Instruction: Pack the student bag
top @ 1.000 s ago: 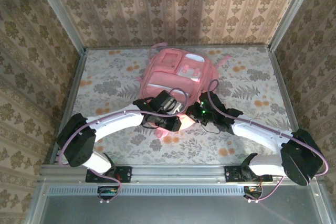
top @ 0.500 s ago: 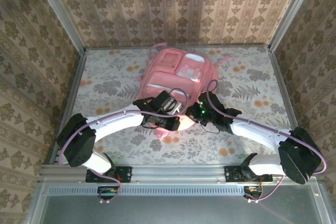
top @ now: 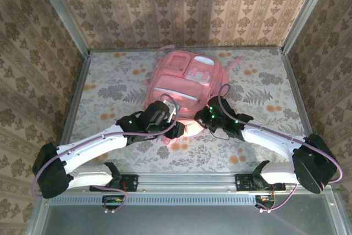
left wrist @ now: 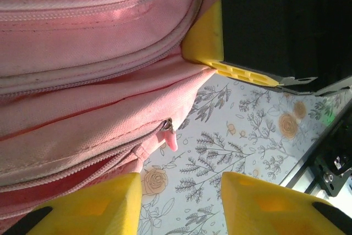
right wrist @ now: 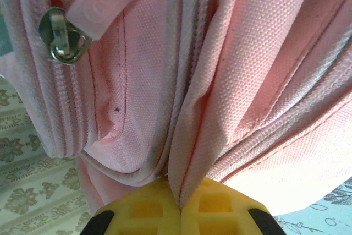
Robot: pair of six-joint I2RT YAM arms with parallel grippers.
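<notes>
right gripper (right wrist: 180,212): jaws together, clamped on a pinched fold of pink fabric at the near end of the student bag (right wrist: 236,81). the cloth rises out of the seam between its two yellow fingertips (right wrist: 217,205).

left gripper (left wrist: 179,202): jaws apart, nothing between them. the gap shows bare table (left wrist: 247,130) cover. one of its fingers sits just beside the bag's lower edge; whether it touches cannot be told.

count: one bag. two arms, two grippers, each with two yellow fingers. on the bag, one metal zip slider (right wrist: 61,37) carrying one pale pink pull tab (right wrist: 107,4) in the right wrist view. one small pink zip pull (left wrist: 170,138) hangs at the bag's edge in the left wrist view.

materials and shapes: the bag is soft woven fabric, pink, with stitched zip tracks, pale panels on its front and creases where it is pinched. the fingertips are hard yellow plastic with moulded recesses. the table is flat with a pale floral-print cover and a metal rail (top: 181,177) along its near edge.

position: the bag lies flat, midway between the left and right edges of the table and toward the far edge. its near end lies between the two grippers.
</notes>
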